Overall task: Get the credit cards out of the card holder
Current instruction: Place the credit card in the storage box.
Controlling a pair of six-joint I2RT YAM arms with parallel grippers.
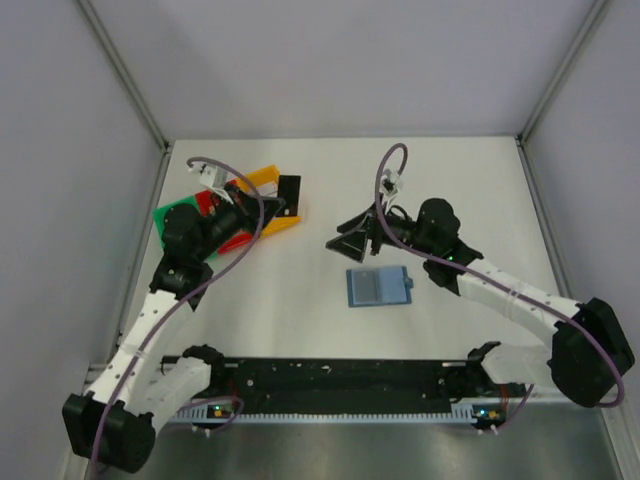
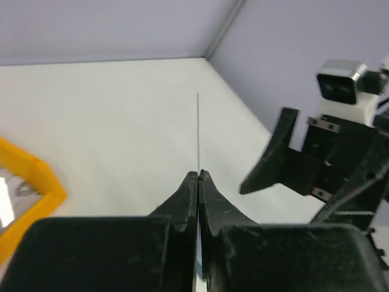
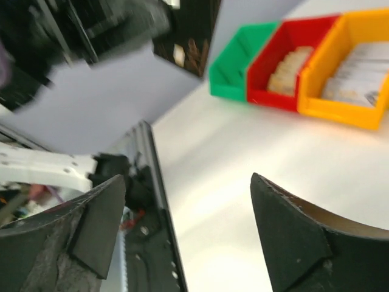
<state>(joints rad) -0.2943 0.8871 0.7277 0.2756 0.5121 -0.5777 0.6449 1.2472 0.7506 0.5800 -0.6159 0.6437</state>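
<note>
Card holder [image 1: 378,287] is lying flat on the worktop [image 1: 300,300], centre, well apart from the trays. One card [image 2: 197,134] is being pinched edge-on by the left gripper [image 2: 199,173], fully closed, over the tray cluster. Right gripper [image 3: 188,231] is being held wide open with nothing in it, near the holder's far side. Likely step: card is being delivered to a tray, so it should be lowered inside the walls before release. Pale stacked cards are being held in the red tray [image 3: 273,100] and yellow tray [image 3: 340,112]; green tray [image 3: 228,91] contents can't be told.
</note>
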